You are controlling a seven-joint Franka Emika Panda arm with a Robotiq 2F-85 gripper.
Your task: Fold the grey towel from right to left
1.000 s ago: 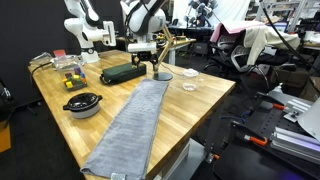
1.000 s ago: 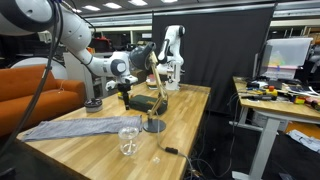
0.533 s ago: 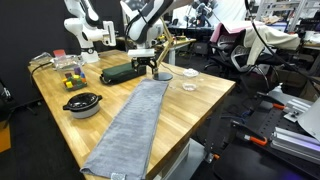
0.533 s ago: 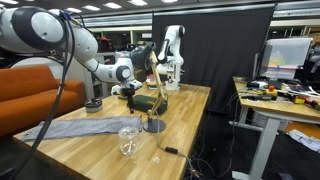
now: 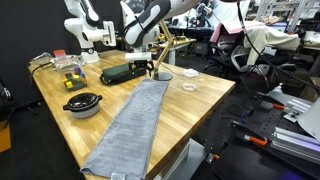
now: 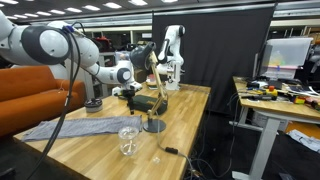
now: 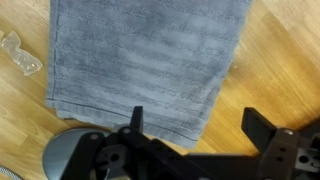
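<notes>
The grey towel (image 5: 130,120) lies flat as a long strip on the wooden table, running from the far middle to the near edge; it also shows in an exterior view (image 6: 70,127). My gripper (image 5: 150,66) hangs a little above the towel's far end. In the wrist view the gripper (image 7: 197,125) is open and empty, its jaws straddling one corner of the towel's (image 7: 150,60) end edge: one finger (image 7: 137,122) is over the cloth, the other over bare wood.
A dark green case (image 5: 125,73) lies just beyond the towel's far end. A stand with a round grey base (image 5: 163,73) is beside the gripper and shows in the wrist view (image 7: 70,155). A black bowl (image 5: 82,104), coloured blocks (image 5: 70,80) and a clear dish (image 5: 189,86) are on the table.
The arm has shifted slightly sideways over the towel's far end. The gripper stays open and the towel has not moved.
</notes>
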